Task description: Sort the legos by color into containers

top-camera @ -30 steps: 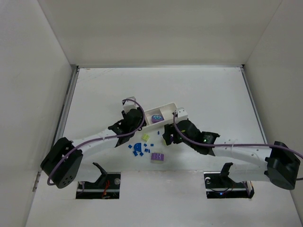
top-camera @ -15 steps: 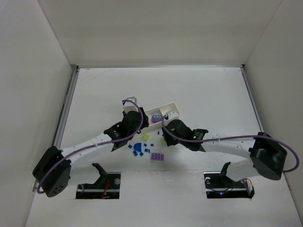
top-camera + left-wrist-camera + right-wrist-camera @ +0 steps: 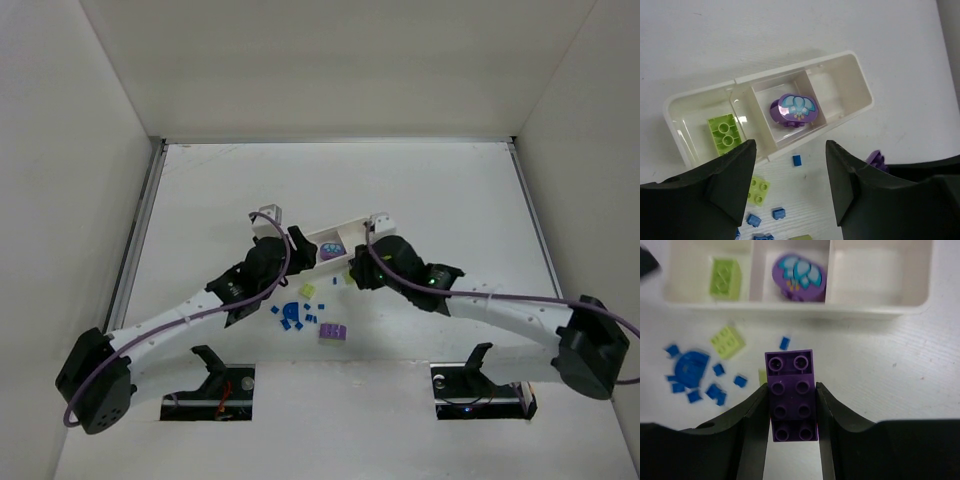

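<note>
Right gripper (image 3: 791,390): clenched on a purple brick (image 3: 791,372), two studs by four, studs facing my wrist camera. It sits over the table (image 3: 450,190), just short of the near wall of the white tray (image 3: 790,308) and roughly in line with the middle compartment.

Left gripper (image 3: 790,152): jaws spread wide, nothing between them, over the tray's near wall.

Tray contents: yellow-green brick (image 3: 724,134) in one end compartment; purple oval piece (image 3: 794,109) with a pale blue flower in the middle one.

Loose on the table beside the tray: yellow-green plate (image 3: 727,341), blue fan-shaped piece (image 3: 691,367) with tiny blue bits (image 3: 717,392) scattered around it. A second purple block (image 3: 334,332) lies nearer my bases.
</note>
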You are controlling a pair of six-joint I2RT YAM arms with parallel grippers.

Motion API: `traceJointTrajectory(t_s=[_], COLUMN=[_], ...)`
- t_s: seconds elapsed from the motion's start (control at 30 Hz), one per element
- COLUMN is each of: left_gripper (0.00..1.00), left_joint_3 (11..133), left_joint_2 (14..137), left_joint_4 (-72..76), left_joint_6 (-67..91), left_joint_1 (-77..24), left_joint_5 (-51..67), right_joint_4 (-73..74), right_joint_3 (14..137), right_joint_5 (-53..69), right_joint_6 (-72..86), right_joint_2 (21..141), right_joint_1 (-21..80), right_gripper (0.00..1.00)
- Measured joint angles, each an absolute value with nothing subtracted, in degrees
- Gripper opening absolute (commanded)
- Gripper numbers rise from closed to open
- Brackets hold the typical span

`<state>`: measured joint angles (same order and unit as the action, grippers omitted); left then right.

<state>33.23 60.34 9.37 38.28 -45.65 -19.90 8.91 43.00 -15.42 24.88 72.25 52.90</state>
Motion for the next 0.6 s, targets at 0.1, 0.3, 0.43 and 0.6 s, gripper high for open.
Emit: traceJointTrajectory(t_s=[0.1, 0.3, 0.43, 0.6], left_gripper=[0.6, 0.56, 0.56, 0.57], left_joint_3=[32.99, 26.94, 23.09, 21.17], left_joint_2=[57.63, 45.56, 40.88, 41.28], left_joint_4=[9.85, 16.99, 23.81, 29.21], left_joint_6=[39.88, 46.61, 51.29, 55.29], left_joint_1=[-45.6, -44.69, -44.12, -44.07], left_joint_5=[-18.81, -17.91, -17.63, -15.53], right_joint_4=[4.73, -9.74, -19.64, -32.01], right_joint_3=[42.52, 38.85, 36.99, 36.62], right_joint_5=[-11.64, -2.11, 4.23, 9.76], right_joint_6=[28.34, 40.38, 50.33, 61.87], right_joint_2=[66.35, 62.3, 64.99, 70.39], right_joint_1=[48.34, 41.85, 40.05, 38.85], right_gripper=[0.21, 0.21, 0.21, 0.22])
